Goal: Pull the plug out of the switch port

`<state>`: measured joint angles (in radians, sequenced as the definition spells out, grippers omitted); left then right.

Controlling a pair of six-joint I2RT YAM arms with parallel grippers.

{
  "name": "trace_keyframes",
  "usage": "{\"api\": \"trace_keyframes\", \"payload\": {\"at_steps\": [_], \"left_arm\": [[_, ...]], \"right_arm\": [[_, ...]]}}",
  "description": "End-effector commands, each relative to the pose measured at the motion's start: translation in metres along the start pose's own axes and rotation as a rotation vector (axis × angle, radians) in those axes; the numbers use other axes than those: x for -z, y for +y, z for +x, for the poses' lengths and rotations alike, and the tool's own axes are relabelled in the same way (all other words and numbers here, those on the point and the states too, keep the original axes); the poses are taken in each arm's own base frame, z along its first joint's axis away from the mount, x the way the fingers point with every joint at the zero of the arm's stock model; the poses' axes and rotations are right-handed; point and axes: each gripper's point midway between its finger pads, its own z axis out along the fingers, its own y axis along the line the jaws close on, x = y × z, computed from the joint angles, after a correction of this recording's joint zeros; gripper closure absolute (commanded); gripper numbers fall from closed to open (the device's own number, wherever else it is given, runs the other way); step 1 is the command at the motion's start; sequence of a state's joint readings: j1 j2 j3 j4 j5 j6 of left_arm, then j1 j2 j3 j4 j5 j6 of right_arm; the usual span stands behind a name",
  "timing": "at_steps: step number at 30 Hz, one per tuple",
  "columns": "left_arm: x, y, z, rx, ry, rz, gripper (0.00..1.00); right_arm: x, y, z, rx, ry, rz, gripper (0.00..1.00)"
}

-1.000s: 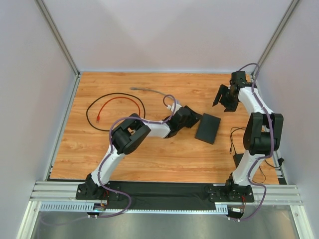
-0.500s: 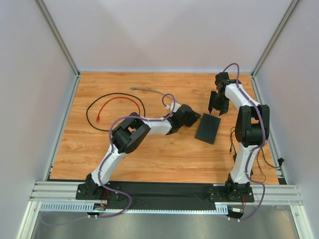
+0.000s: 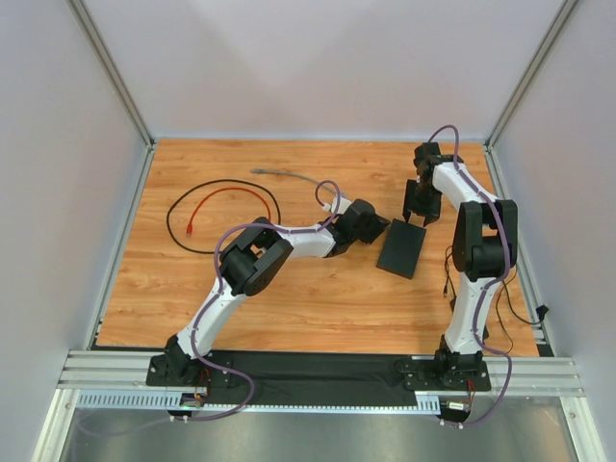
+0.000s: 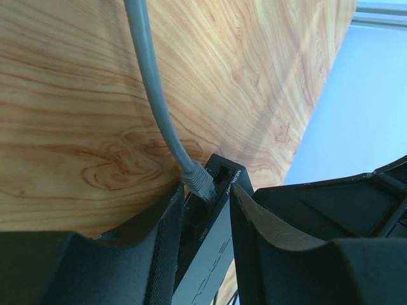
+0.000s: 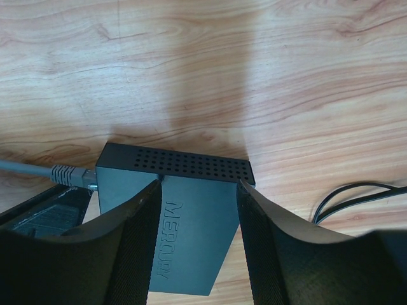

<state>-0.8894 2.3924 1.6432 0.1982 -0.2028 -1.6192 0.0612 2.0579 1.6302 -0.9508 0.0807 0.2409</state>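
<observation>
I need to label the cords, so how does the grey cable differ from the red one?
The grey cable ends in a plug seated in the switch; the red cable has its end lying free on the wood. The grey cable runs nearly straight across the far middle; the red cable curves in an arc at the left, beside a black cord. Both are thin and lie on the wooden table.

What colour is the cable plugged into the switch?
Light grey cable, clearest in the left wrist view.
</observation>
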Motion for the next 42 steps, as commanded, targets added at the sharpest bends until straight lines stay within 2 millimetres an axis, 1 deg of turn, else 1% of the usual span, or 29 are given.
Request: {"api": "trace_keyframes", "payload": {"at_steps": [1, 3, 4, 11, 14, 20, 24, 26, 28, 31, 32, 34, 36, 37, 40, 42], "left_arm": [[-0.004, 0.016, 0.003, 0.018, 0.012, -0.064, 0.58], [-0.005, 0.02, 0.005, 0.03, 0.017, -0.075, 0.59], [-0.005, 0.019, 0.005, 0.029, 0.019, -0.072, 0.59], [-0.008, 0.027, 0.009, 0.008, 0.018, -0.092, 0.6], [-0.009, 0.028, 0.011, 0.008, 0.016, -0.092, 0.6], [-0.011, 0.038, 0.012, 0.036, 0.005, -0.111, 0.65], [-0.015, 0.041, 0.013, 0.054, 0.004, -0.108, 0.68], [-0.016, 0.043, 0.013, 0.056, 0.003, -0.104, 0.76], [-0.016, 0.045, 0.011, 0.057, -0.003, -0.098, 0.76], [-0.016, 0.047, 0.01, 0.058, -0.013, -0.077, 0.83], [-0.016, 0.045, 0.008, 0.062, -0.018, -0.063, 0.86], [-0.015, 0.051, 0.008, 0.06, -0.023, -0.069, 0.9], [-0.013, 0.051, 0.006, 0.06, -0.035, -0.047, 0.95], [-0.013, 0.052, 0.006, 0.06, -0.04, -0.049, 0.99], [-0.01, 0.054, 0.003, 0.05, -0.057, -0.044, 1.0], [-0.009, 0.055, 0.003, 0.049, -0.063, -0.038, 1.0]], "right_arm": [[0.006, 0.003, -0.01, 0.018, -0.028, -0.006, 0.48], [0.008, 0.003, -0.011, 0.016, -0.033, -0.011, 0.48], [0.009, 0.004, -0.012, 0.018, -0.038, -0.012, 0.48], [0.007, 0.007, -0.012, 0.02, -0.038, -0.024, 0.48], [0.008, 0.01, -0.012, 0.027, -0.039, -0.028, 0.48], [0.009, 0.01, -0.012, 0.031, -0.042, -0.023, 0.49], [0.009, 0.009, -0.013, 0.034, -0.044, -0.02, 0.49], [0.008, 0.01, -0.013, 0.036, -0.043, -0.02, 0.49], [0.009, 0.011, -0.013, 0.037, -0.045, -0.02, 0.49], [0.01, 0.011, -0.014, 0.041, -0.052, -0.013, 0.49], [0.011, 0.011, -0.015, 0.038, -0.054, -0.009, 0.49], [0.014, 0.013, -0.019, 0.034, -0.074, 0.001, 0.48], [0.018, 0.012, -0.022, 0.028, -0.095, 0.021, 0.46], [0.021, 0.015, -0.025, 0.017, -0.107, 0.019, 0.45], [0.024, 0.021, -0.03, 0.004, -0.116, 0.004, 0.42], [0.023, 0.024, -0.032, 0.006, -0.116, 0.008, 0.4]]}}
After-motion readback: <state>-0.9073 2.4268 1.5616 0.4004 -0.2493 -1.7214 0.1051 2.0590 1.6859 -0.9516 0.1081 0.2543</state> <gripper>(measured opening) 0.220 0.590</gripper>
